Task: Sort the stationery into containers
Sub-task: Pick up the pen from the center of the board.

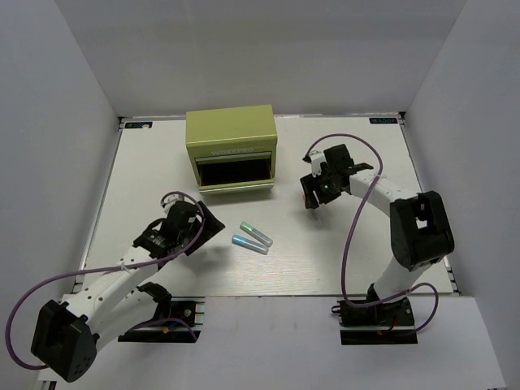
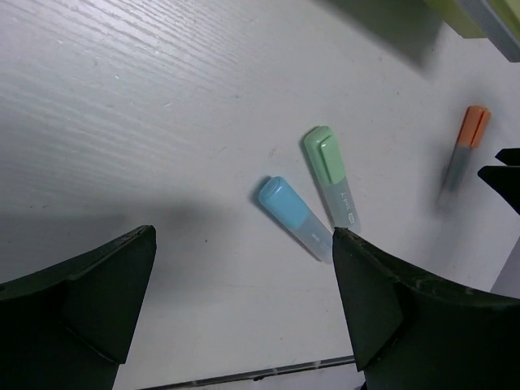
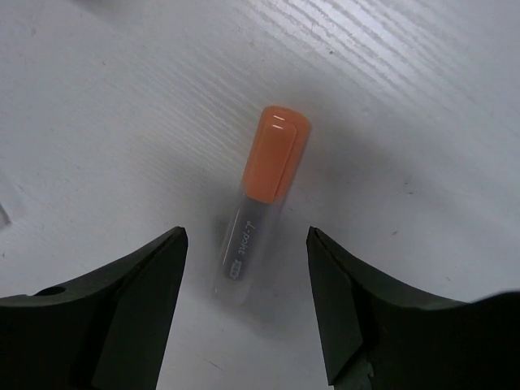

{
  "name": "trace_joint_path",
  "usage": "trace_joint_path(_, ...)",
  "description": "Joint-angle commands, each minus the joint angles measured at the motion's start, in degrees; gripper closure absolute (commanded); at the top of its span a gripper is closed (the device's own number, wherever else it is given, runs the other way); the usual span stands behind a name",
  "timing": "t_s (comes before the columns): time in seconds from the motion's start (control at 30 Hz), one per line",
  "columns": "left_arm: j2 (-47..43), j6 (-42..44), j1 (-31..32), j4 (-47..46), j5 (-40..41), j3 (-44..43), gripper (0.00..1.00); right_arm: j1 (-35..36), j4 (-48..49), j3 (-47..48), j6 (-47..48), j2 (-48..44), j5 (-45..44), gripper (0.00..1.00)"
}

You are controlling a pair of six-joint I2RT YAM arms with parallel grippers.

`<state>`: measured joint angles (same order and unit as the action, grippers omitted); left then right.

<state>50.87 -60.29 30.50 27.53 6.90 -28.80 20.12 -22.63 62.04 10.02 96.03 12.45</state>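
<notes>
The olive-green chest (image 1: 231, 145) stands at the back of the table, its lower front showing a dark opening (image 1: 236, 172). A green-capped marker (image 1: 257, 234) and a light blue marker (image 1: 249, 244) lie side by side mid-table; both also show in the left wrist view (image 2: 331, 175) (image 2: 292, 218). My left gripper (image 2: 244, 244) is open and empty just left of them. My right gripper (image 3: 248, 244) is open, its fingers either side of the orange-capped marker (image 3: 260, 203) lying on the table, not touching it. The slim blue pen is out of view.
White walls close in the table on the left, back and right. The right gripper's dark fingertips (image 2: 504, 166) show beside the orange-capped marker (image 2: 470, 138) in the left wrist view. Purple cables loop from both arms.
</notes>
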Motion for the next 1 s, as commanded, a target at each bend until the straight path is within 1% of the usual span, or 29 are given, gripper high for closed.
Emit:
trace_joint_path(0.0, -0.51, -1.75, -0.18, 6.65, 1.72, -3.54, 0.00, -0.26, -0.13, 0.45, -2.64, 1.53, 2.14, 0.33)
trace_joint_path(0.1, 0.02, -4.82, 0.44, 9.38, 1.19, -4.25, 0.00, 0.18, 1.36, -0.25, -3.16, 3.02, 1.27, 0.33)
trace_joint_path(0.13, 0.02, -5.53, 0.44, 9.99, 1.19, -4.25, 0.00, 0.27, 1.71, -0.43, -3.95, 3.55, -0.48, 0.33)
trace_joint_path(0.3, -0.51, -8.96, 0.44, 10.00, 0.57, -4.25, 0.00, 0.80, 4.79, -2.18, -4.31, 5.05, -5.85, 0.38)
trace_joint_path(0.4, -0.51, -11.94, 0.44, 11.05, 1.10, -4.25, 0.02, 1.33, 6.28, -4.21, -3.26, 5.05, -7.17, 0.45)
trace_joint_path(0.5, 2.03, -14.76, 0.44, 11.76, 1.10, -4.77, 0.04, 1.76, 6.55, -6.05, -2.55, 4.70, -7.00, 0.55)
trace_joint_path(0.53, 2.82, -14.77, 0.44, 11.76, 0.41, -4.78, 0.04, 1.77, 6.55, -6.49, -2.38, 4.52, -6.74, 0.61)
trace_joint_path(0.57, 3.79, -15.81, 0.44, 11.76, 0.40, -5.30, 0.06, 1.94, 6.46, -6.67, -2.20, 4.26, -6.39, 0.64)
trace_joint_path(0.6, 5.71, -16.34, 0.44, 11.76, -0.38, -5.30, 0.07, 1.77, 5.85, -6.76, -1.16, 3.91, -4.56, 0.67)
trace_joint_path(0.63, 6.77, -17.04, 0.44, 11.76, -0.91, -5.31, 0.07, 1.77, 5.58, -6.76, -0.54, 3.73, -3.58, 0.73)
trace_joint_path(0.67, 7.92, -17.57, 0.44, 11.06, -1.79, -5.91, 0.09, 1.77, 4.28, -6.50, -0.01, 2.77, -0.18, 0.76)
trace_joint_path(0.7, 8.97, -17.58, 0.44, 11.06, -1.80, -6.44, 0.11, 1.85, 3.57, -6.23, 3.22, 2.06, 1.07, 0.78)
trace_joint_path(0.73, 11.07, -18.10, 0.96, 10.53, -2.58, -6.97, 0.13, 1.85, 3.39, -5.27, 4.55, 1.36, 2.39, 0.79)
trace_joint_path(0.77, 11.96, -18.11, 0.96, 10.01, -3.20, -6.97, 0.14, 1.94, 3.04, -4.74, 5.96, 0.75, 6.41, 0.81)
trace_joint_path(0.8, 12.84, -18.11, 0.96, 9.13, -3.90, -6.97, 0.19, 2.03, 1.90, -3.52, 11.20, -1.78, 7.58, 0.83)
trace_joint_path(0.83, 13.72, -18.11, 0.96, 8.60, -3.91, -7.58, 0.21, 2.29, 1.80, -0.72, 13.07, -2.51, 8.55, 0.83)
trace_joint_path(0.87, 15.03, -18.11, 0.96, 8.07, -4.43, -7.59, 0.23, 2.55, 1.19, 0.44, 19.01, -3.73, 14.21, 0.85)
trace_joint_path(0.9, 15.65, -18.11, 0.96, 6.94, -4.43, -7.59, 0.25, 2.56, -0.12, 3.23, 23.59, -4.53, 15.84, 0.85)
trace_joint_path(0.93, 16.18, -18.63, 0.96, 6.40, -5.04, -8.11, 0.26, 3.25, -1.61, 4.57, 25.73, -4.62, 19.33, 0.87)
trace_joint_path(0.97, 16.19, -18.63, 0.96, 5.87, -5.05, -8.12, 0.29, 3.61, -2.58, 7.63, 32.71, -4.80, 20.85, 0.87)
